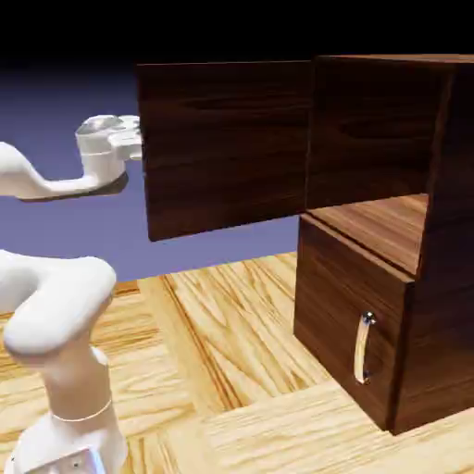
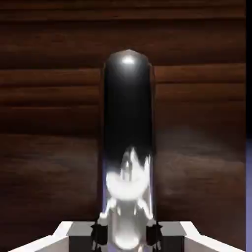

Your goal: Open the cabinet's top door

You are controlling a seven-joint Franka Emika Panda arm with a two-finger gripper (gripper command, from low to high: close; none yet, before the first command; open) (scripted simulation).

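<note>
The gripper [image 2: 126,235] is closed on the shiny bar handle [image 2: 128,128], one fingertip on each side of it, low in the hand view. From between the tips the handle runs straight up the middle of that view, dark in its upper part and bright white near the grip. Just beyond the fingers, behind the handle, is the brown wood of the top door [image 1: 227,148], filling most of the hand view. In the exterior view the door stands wide open, directly to the right of the gripper, whose fingers are hidden behind its left edge. Farther to the right of the gripper, past the door, is the cabinet [image 1: 449,222], its upper compartment [image 1: 370,218] showing. Below that compartment, lower than the gripper, the smaller lower panel [image 1: 347,319] sits closed, with its own curved silver handle [image 1: 363,349].
</note>
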